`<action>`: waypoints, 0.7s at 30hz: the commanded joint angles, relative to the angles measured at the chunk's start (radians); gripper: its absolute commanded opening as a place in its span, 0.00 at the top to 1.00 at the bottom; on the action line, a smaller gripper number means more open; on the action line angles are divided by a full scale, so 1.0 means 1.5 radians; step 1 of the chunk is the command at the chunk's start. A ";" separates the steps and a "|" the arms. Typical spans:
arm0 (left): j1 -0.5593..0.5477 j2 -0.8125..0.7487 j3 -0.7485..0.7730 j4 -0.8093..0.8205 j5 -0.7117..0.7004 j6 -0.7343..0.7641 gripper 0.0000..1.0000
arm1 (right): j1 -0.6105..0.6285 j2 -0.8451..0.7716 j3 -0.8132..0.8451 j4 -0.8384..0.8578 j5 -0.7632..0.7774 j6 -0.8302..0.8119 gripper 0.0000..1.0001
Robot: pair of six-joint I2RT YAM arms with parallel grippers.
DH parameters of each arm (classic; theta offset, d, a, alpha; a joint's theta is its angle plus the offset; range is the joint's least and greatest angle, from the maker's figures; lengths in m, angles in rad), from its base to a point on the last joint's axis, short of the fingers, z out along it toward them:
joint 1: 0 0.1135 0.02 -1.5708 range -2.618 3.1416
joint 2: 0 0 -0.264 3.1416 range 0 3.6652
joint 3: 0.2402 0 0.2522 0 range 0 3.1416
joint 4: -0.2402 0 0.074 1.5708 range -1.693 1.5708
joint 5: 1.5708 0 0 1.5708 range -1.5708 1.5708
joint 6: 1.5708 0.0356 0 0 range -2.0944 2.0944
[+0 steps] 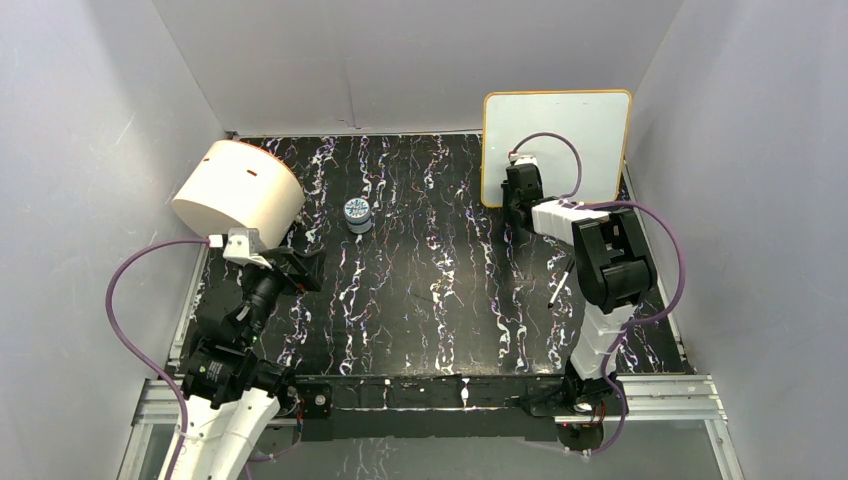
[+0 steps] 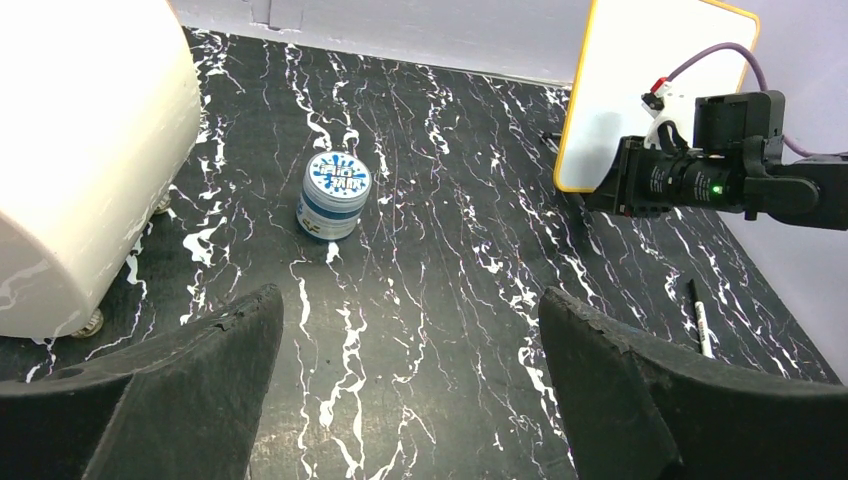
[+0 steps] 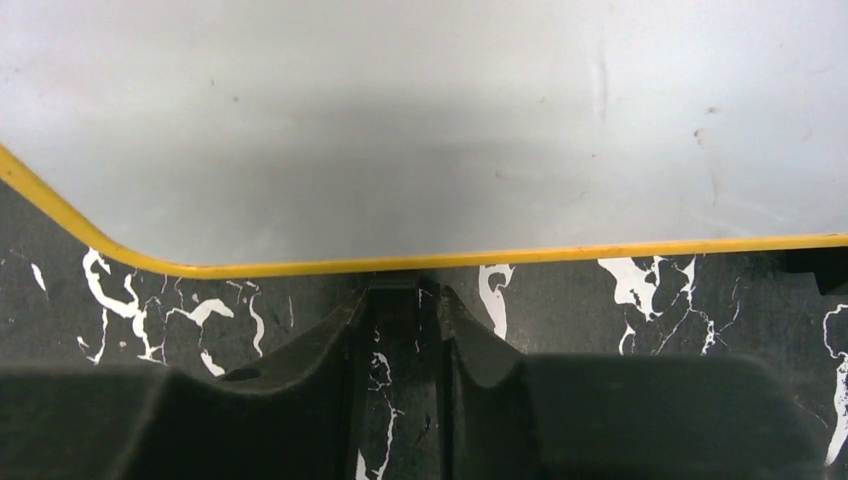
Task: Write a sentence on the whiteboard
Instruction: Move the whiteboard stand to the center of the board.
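The large glossy white whiteboard with an orange-yellow rim (image 1: 600, 120) is stood upright, blank, at the far right of the black marbled table (image 1: 420, 300). The right gripper (image 3: 400, 295) is set just at its lower rim, jaws narrowed to a slit; a grip cannot be confirmed. It could be toppled if pushed there. The left gripper (image 2: 410, 298) is spread wide, empty.

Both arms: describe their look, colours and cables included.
The left arm and right arm alternate white shells with black joint housings. A purple cable loops along each. Jaws are matte black, wedge-shaped. A green light glows on the right wrist.
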 commanded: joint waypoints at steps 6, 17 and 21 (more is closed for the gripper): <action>-0.002 0.013 0.003 0.012 -0.002 0.005 0.05 | 0.004 0.006 0.026 0.033 0.009 -0.018 0.86; -0.001 0.015 0.001 0.012 0.024 0.006 0.05 | 0.061 -0.061 -0.059 0.011 -0.008 -0.007 1.00; -0.002 0.018 0.001 0.012 0.028 0.007 0.05 | 0.104 -0.106 -0.105 0.005 -0.006 0.011 1.00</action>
